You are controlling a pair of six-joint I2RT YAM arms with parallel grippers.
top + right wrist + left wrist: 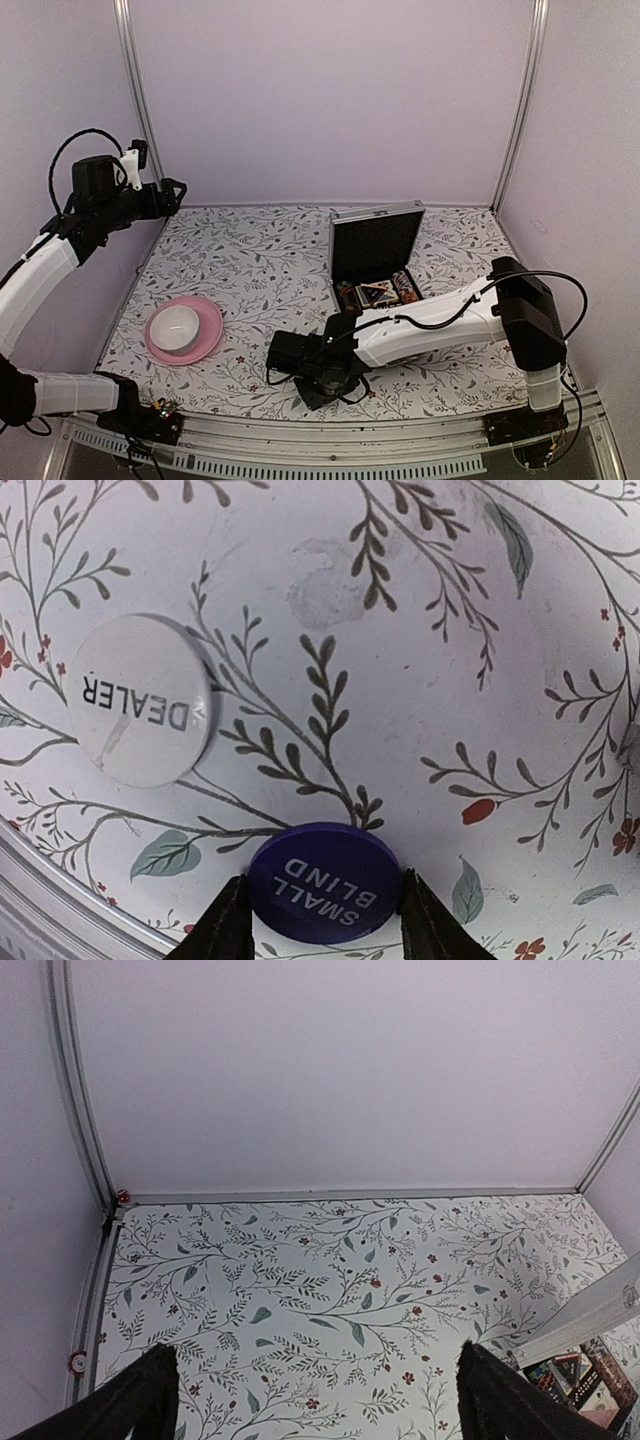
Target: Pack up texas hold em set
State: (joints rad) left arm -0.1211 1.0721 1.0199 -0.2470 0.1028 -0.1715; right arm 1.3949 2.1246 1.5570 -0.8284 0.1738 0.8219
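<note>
The silver case point(376, 238) stands open at the back right, its lid upright, with chips, decks and the red-black triangle point(379, 293) inside. My right gripper point(322, 374) reaches low over the floral cloth in front of the case. In the right wrist view its fingers point(228, 922) press both edges of the blue disc point(325, 882) marked SMALL BLIND. A white DEALER disc point(140, 700) lies flat beside it. My left gripper point(172, 197) hangs open, high at the far left, holding nothing. The left wrist view catches the case's corner point(590, 1315).
A pink plate point(209, 338) carrying a white bowl point(177, 325) sits at the front left. The metal front rail point(60, 895) runs close in front of the discs. White walls and frame posts point(137, 90) enclose the table.
</note>
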